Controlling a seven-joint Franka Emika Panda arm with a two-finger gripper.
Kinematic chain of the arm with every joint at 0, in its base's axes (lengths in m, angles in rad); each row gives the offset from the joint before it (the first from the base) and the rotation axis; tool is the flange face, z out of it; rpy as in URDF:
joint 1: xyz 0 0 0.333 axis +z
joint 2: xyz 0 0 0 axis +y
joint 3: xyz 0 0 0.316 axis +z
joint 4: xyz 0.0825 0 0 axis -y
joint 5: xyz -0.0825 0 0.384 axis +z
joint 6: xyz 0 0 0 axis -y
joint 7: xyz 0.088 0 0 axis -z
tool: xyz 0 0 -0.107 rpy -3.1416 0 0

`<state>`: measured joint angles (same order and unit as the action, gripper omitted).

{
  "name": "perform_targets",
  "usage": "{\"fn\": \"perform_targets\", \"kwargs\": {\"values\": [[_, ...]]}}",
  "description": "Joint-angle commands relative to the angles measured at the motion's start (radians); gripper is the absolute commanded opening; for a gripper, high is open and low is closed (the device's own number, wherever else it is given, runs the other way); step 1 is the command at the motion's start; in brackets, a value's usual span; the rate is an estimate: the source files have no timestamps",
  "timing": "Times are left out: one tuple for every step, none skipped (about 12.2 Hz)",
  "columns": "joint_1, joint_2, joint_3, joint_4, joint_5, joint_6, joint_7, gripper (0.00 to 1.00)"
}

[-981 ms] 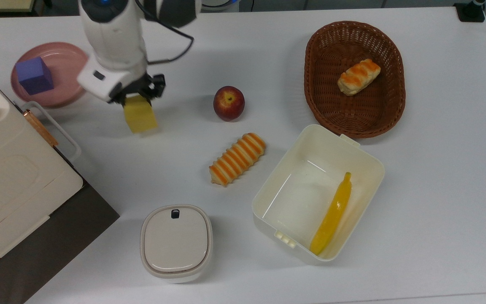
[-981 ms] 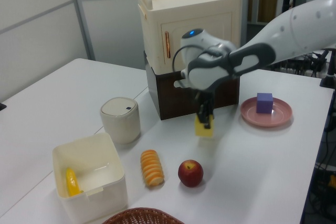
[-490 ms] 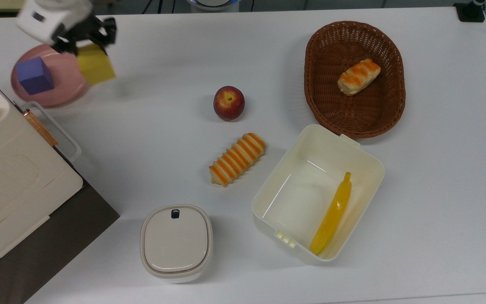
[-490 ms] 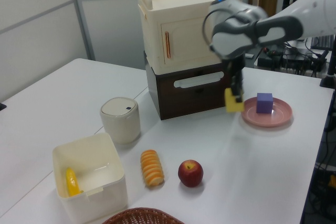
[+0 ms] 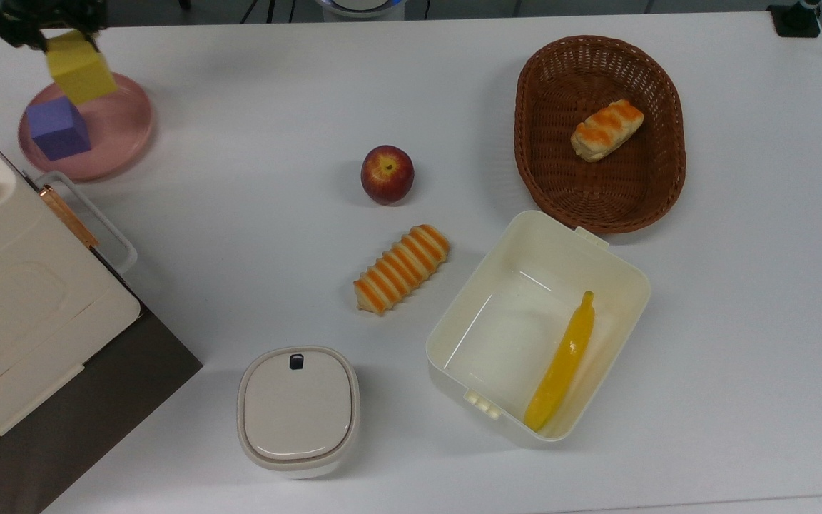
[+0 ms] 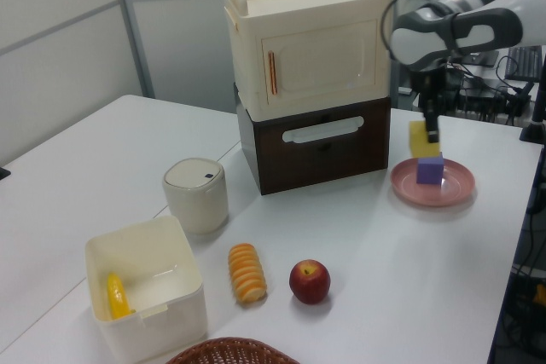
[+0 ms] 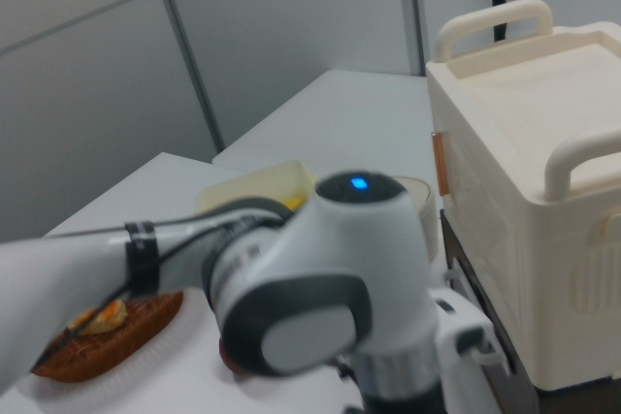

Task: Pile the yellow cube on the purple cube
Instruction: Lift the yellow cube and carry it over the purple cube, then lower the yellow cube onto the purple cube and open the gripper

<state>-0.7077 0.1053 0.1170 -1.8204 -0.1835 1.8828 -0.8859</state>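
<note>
The fingers (image 5: 61,32) are closed on the yellow cube (image 5: 81,67), gripping its upper part so that the block hangs below them, clear of everything, over the pink plate (image 5: 125,121) at the counter's (image 5: 454,128) far corner. The purple cube (image 5: 58,128) sits on that plate, below the fingers and off to one side: in the top view it lies just down and toward the top view's left of the carried block, and in the left view the yellow cube (image 6: 423,138) hangs just above the purple cube (image 6: 430,170) and a little toward the left view's left, with no gap showing between them. The stack is not yet made, and the main risk, as I judge it, is that offset. If the fingers go down from here, the yellow cube would catch only an edge or corner of the purple one, tip off and land on the plate, or shove the purple cube across the plate's smooth surface. The two blocks also look turned at slightly different angles in the top view, so even a centred release could leave overhanging corners and a shaky pile. The cream cabinet (image 6: 307,40) stands near the fingers, so a wide correcting sweep could brush it. The apple (image 5: 387,174) and striped bread (image 5: 402,269) lie well away.
</note>
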Motion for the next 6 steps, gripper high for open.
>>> {"fn": "perform_targets", "kwargs": {"values": [[-0.073, 0.03, 0.0, -0.019, 0.003, 0.113, -0.114, 0.42], [-0.087, 0.046, 0.0, -0.019, 0.003, 0.145, -0.131, 0.42], [-0.098, 0.062, 0.0, -0.016, 0.003, 0.177, -0.148, 0.43], [-0.102, 0.086, 0.0, 0.004, 0.003, 0.199, -0.151, 0.43], [-0.102, 0.094, 0.0, 0.015, 0.003, 0.2, -0.151, 0.43], [-0.102, 0.109, 0.0, 0.024, 0.003, 0.2, -0.151, 0.44]]}}
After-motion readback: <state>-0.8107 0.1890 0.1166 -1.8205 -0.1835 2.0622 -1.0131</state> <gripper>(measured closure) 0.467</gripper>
